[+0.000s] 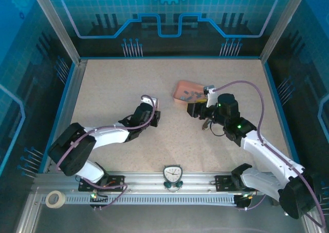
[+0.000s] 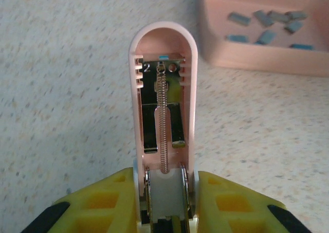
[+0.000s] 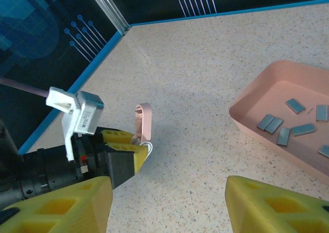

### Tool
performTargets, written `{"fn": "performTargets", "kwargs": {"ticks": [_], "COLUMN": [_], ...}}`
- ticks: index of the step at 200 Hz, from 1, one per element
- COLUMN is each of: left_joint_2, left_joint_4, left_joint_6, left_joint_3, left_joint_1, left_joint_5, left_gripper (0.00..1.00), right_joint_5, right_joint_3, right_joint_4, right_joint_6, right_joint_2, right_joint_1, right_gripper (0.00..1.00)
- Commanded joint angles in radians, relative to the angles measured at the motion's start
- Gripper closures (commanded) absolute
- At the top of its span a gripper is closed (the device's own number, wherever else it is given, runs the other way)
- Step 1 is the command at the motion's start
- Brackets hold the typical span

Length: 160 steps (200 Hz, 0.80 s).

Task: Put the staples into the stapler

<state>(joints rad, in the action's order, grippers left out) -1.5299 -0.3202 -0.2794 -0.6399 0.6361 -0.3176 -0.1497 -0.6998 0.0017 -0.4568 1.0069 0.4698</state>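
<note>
- The left gripper's fingers are drawn in narrow, pinching the rear end of the stapler between their yellow pads.
- The stapler stands open. Its pale pink cover is swung up and points away from the wrist, and the silver metal channel and a thin coiled spring are bare inside it.
- In the left wrist view, the stapler's rounded tip stops short of the tray, which lies ahead and to the right, a gap of table between them.
- The right gripper's fingers are spread wide with only speckled table between them; they hold nothing.
- In the right wrist view, the tray sits ahead and to the right of those fingers, and the held stapler is well to the tray's left.
- The staples, several small grey strips, lie loose and scattered on the tray's floor.
- From above, the right gripper hovers just beside the tray's near edge, and the left gripper is left of the tray, apart from it.
</note>
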Motion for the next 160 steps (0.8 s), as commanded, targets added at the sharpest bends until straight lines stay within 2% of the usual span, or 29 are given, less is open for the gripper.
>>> {"fn": "performTargets", "kwargs": {"ticks": [1, 87, 139, 160], "left_joint_2": [-0.039, -0.104, -0.116, -0.103], "left_joint_4": [-0.034, -0.017, -0.018, -0.009], "left_joint_6": [-0.097, -0.139, -0.148, -0.144], "left_joint_3": [0.029, 0.050, 0.055, 0.056], "left_joint_1": [-0.009, -0.009, -0.010, -0.009], "left_joint_5": [-0.050, -0.059, -0.063, -0.073], "left_gripper": [0.78, 0.77, 0.63, 0.52], "right_joint_5": [-0.022, -0.031, -0.030, -0.029], "right_joint_3": [0.001, -0.006, -0.006, -0.010], "right_joint_4": [0.024, 0.024, 0.018, 0.011], "right_joint_6": [-0.016, -0.019, -0.020, -0.018], "right_joint_2": [0.010, 0.027, 0.024, 0.021], "right_joint_1": [-0.010, -0.014, -0.016, -0.016], "right_gripper": [0.40, 0.40, 0.40, 0.38]}}
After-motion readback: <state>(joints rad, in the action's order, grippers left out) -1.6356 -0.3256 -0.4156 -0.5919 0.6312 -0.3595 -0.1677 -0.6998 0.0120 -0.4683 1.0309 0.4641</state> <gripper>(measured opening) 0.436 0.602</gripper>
